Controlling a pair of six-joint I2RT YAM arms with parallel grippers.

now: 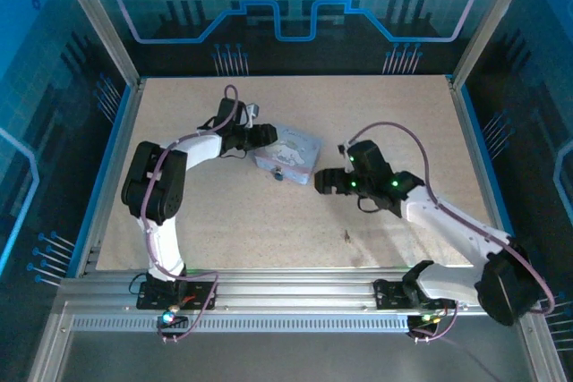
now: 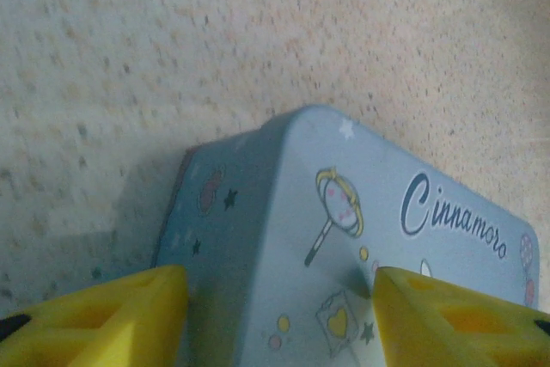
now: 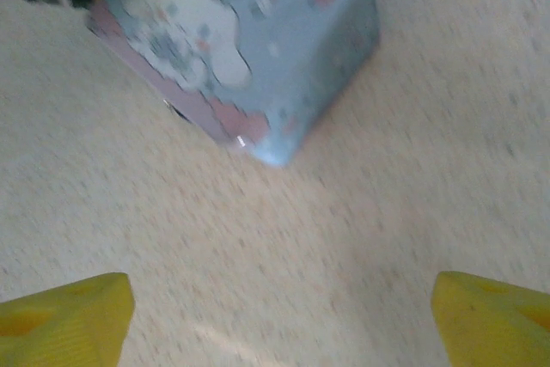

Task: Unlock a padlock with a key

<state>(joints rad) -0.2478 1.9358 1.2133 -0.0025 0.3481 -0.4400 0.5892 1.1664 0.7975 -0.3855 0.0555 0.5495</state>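
Observation:
The tin box (image 1: 288,151) lies mid-table. A tiny dark padlock (image 1: 279,174) hangs at its near side. The key (image 1: 346,237), a thin dark sliver, lies on bare board nearer the front edge. My left gripper (image 1: 262,136) is at the box's left end. In the left wrist view its yellow fingers (image 2: 94,315) straddle the box's corner (image 2: 344,212), one on the side wall and one on the lid, but the left gripper (image 2: 279,298) is partly open, not shut on the box. My right gripper (image 1: 320,182) stands open over bare table (image 3: 279,315), just right of the box (image 3: 258,40), behind the key.
The speckled board (image 1: 224,221) is walled by blue rails and clear panels on the left, right and back. An aluminium rail (image 1: 295,288) carrying both arm bases runs along the front. The right wrist view is motion-blurred.

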